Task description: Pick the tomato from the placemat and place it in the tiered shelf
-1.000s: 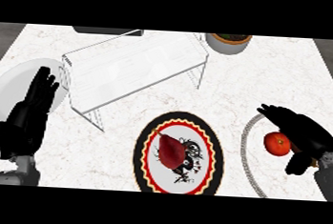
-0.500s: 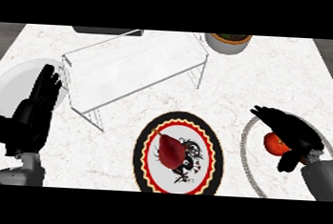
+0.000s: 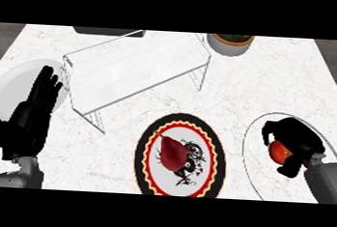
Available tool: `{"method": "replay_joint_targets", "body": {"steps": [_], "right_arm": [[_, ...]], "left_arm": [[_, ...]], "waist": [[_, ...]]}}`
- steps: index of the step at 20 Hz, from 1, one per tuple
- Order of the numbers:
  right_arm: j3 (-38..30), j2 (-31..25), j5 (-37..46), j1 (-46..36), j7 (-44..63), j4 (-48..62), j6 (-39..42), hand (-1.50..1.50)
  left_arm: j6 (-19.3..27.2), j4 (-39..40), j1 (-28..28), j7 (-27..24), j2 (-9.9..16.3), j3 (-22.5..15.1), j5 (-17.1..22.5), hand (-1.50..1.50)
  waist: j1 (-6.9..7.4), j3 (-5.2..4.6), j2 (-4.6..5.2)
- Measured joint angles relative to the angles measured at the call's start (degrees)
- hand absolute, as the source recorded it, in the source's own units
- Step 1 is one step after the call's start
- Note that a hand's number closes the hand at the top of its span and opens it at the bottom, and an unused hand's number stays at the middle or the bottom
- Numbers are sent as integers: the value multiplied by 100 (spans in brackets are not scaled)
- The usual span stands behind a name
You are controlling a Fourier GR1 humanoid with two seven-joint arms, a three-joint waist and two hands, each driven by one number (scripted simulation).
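Red tomato [image 3: 278, 150], black robot hand [image 3: 295, 139], red-black-white patterned plate [image 3: 210, 159], white marbled counter [image 3: 273, 82].

You had a white marbled surface [image 3: 273, 87] with faint veining filling nearly the whole view. Dark grey floor showed past its far corners, left and right. A dark flat object [image 3: 108, 31] sat at the far edge, evenly lit.
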Motion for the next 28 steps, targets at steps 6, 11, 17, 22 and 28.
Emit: {"method": "replay_joint_targets", "body": {"steps": [6,11,17,22,28], "right_arm": [[526,802,566,73,808,-671,56,150],[1609,1906,800,105,2211,-1213,363,150],[2899,2515,-310,226,3886,-1984,264,150],[3481,2663,-1207,81,5110,-3120,-365,150],[3666,2710,-1483,-715,6866,-4320,-1039,150]], "left_arm": [[-93,154,-29,-89,59,117,58,0],[-80,198,-61,-123,5,26,-7,0],[-92,289,-168,-147,22,58,2,0],[-59,276,-145,-169,-23,18,-43,0],[-24,296,-120,-164,-39,20,-83,0]], "waist": [[-20,-51,-31],[65,-73,-51],[112,16,9],[93,40,8],[54,39,-3]]}}
